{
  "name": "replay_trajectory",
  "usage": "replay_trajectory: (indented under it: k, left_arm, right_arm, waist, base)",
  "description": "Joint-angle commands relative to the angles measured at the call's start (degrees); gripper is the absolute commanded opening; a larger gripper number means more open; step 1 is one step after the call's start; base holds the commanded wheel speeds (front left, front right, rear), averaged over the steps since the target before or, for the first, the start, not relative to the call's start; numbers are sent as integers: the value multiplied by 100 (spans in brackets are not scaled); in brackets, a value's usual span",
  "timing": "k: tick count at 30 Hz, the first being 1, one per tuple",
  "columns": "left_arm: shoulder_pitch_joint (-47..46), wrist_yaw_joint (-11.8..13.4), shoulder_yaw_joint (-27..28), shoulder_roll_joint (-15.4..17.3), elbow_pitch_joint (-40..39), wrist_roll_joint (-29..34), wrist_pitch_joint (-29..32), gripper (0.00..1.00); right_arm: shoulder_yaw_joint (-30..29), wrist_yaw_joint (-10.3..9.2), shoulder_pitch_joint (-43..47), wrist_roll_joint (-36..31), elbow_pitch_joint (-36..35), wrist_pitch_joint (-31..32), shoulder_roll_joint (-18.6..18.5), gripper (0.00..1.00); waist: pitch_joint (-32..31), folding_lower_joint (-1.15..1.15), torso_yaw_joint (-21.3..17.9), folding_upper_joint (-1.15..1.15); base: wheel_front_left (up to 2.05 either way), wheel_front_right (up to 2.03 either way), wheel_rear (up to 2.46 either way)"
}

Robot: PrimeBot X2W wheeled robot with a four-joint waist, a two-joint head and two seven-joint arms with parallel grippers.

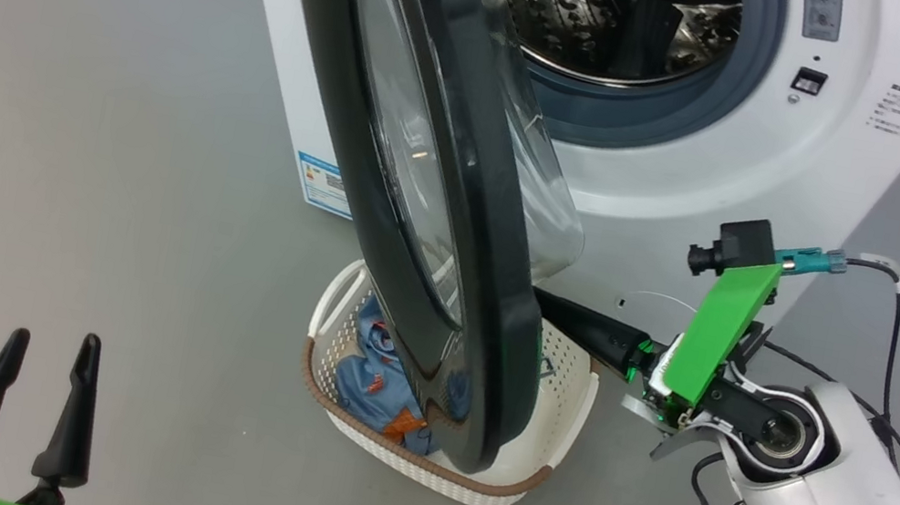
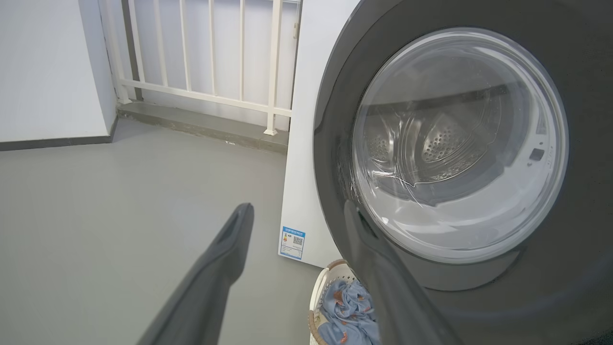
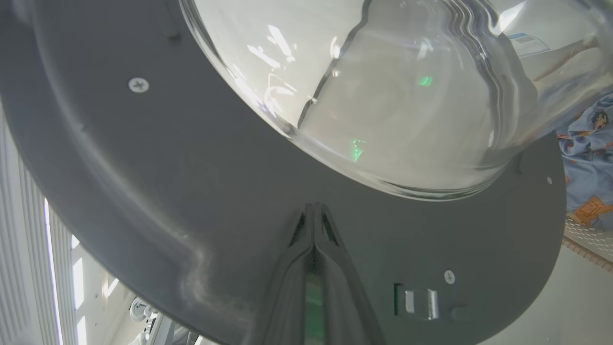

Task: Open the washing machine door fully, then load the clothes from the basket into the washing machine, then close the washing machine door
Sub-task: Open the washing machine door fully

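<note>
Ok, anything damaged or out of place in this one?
The washing machine door hangs half open right above the basket, covering part of the clothes. Its glass bowl shows a thin jagged line, possibly a crack, possibly a reflection.

Black door (image 1: pixel 455 226); white machine (image 1: pixel 703 181); blue, orange-printed clothes (image 1: pixel 371 382).

A smooth grey floor (image 1: pixel 64 129) is stretching out all around. Far away, a white fence (image 2: pixel 210 52) with thin bars is standing on a low grey step (image 2: pixel 201 125). A plain white wall (image 2: pixel 48 67) is standing beside the fence, and a dark strip (image 2: pixel 52 142) is running along the wall's bottom.
</note>
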Motion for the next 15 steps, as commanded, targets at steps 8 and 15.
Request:
replay_trajectory:
  k: [8, 15]
  left_arm:
    - [-16, -18, 212, 61, -59, 128, -46, 100]
    - [-18, -18, 224, 113, -26, 120, -46, 100]
  right_arm:
    - [232, 10, 213, 98, -244, 111, 301, 0]
    - [277, 10, 279, 124, -265, 101, 419, 0]
  waist:
    - [-194, 0, 333, 0]
    - [-249, 0, 564, 0]
  base:
    - [0, 0, 0]
    - [0, 0, 0]
